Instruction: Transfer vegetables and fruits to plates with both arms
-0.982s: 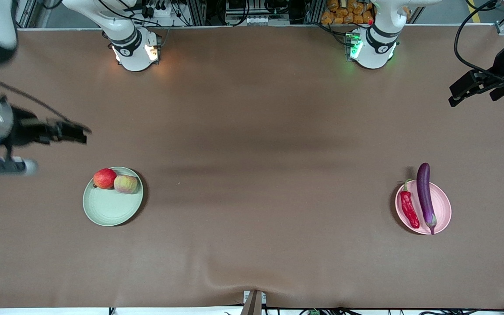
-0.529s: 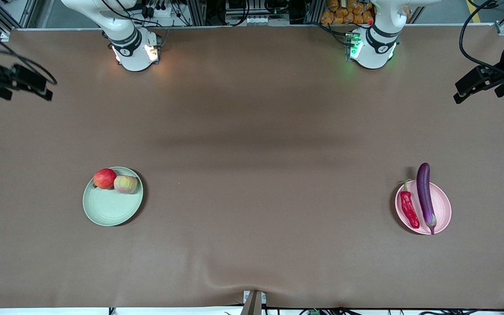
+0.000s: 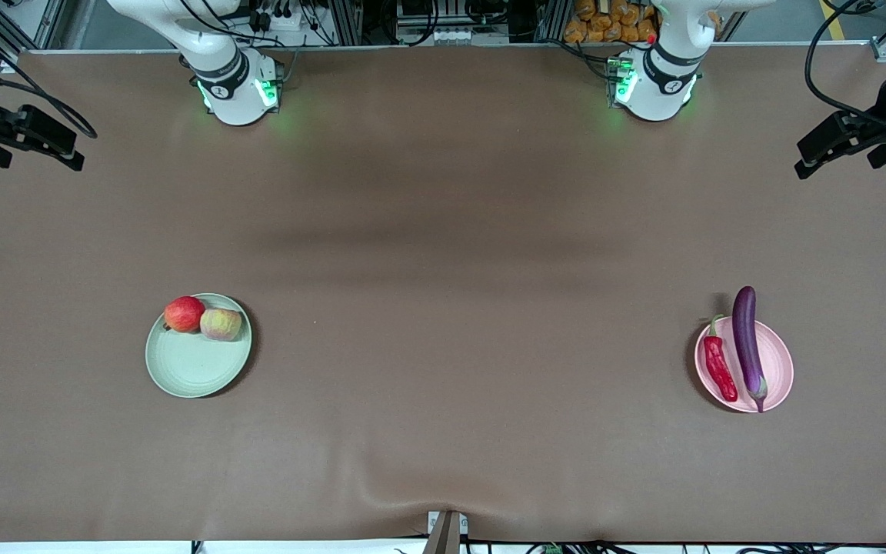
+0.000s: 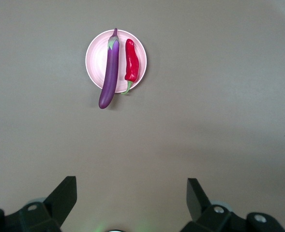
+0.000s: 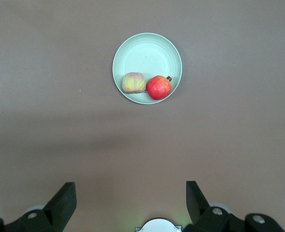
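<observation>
The red pomegranate (image 3: 184, 313) and the peach (image 3: 221, 324) lie on the pale green plate (image 3: 193, 369), toward the right arm's end; they show in the right wrist view too: pomegranate (image 5: 158, 87), peach (image 5: 133, 82), green plate (image 5: 147, 53). The purple eggplant (image 3: 747, 346) and red chili (image 3: 720, 367) lie on the pink plate (image 3: 777, 362), also seen in the left wrist view: eggplant (image 4: 110, 70), chili (image 4: 131, 63), pink plate (image 4: 95, 60). My right gripper (image 3: 70, 154) is open and empty, high over the table's edge. My left gripper (image 3: 801, 168) is open and empty, high at the table's other end.
The brown table (image 3: 443, 269) has a small ripple at its near edge (image 3: 381, 481). Both arm bases (image 3: 235, 85) (image 3: 654, 85) glow green at the robots' side. Racks and cables stand along that side.
The right arm swung up and away from over the green plate to the table's edge. Its base light turned from white to green. The left gripper barely moved.
</observation>
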You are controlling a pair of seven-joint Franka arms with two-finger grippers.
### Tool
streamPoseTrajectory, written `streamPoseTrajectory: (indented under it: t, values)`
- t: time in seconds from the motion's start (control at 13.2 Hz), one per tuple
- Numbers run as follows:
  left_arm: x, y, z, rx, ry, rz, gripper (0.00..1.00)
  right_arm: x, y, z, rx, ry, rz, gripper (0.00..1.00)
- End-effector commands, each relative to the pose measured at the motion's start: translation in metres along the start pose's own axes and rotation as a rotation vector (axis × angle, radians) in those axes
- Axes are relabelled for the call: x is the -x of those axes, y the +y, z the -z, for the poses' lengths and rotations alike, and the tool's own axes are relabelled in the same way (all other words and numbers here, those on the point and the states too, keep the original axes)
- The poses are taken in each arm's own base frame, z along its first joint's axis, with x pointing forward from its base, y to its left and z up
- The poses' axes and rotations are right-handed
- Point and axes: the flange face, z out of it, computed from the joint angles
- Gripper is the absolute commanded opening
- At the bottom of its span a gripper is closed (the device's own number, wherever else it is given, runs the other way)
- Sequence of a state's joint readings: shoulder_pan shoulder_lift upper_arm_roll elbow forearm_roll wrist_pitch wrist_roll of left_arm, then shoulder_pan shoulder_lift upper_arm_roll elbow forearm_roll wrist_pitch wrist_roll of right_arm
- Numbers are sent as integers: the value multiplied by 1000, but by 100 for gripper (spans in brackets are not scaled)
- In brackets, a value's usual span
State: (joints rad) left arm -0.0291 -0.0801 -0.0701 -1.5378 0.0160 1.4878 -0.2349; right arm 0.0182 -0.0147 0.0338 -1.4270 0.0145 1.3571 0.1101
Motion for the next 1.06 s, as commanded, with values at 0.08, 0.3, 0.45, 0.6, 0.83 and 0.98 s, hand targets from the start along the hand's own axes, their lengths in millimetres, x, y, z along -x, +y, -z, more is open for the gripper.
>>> streamPoseTrajectory:
  t: [0.08,0.3,0.45,0.6,0.83,0.98]
  values:
    - [9,0,11,18,3,-22,100,3,8,-7,25,30,10,100]
    - [8,3,18,19,17,-25,100,0,13,-7,56,47,54,100]
    - [10,6,16,18,8,-30,100,-2,23,-7,50,46,37,100]
    - [11,6,15,15,-4,-31,100,-3,24,-8,46,46,36,100]
    - [11,5,15,15,-6,-30,100,-3,21,-10,47,42,39,100]
    - [11,4,14,15,-11,-28,100,-3,22,-9,45,43,38,100]
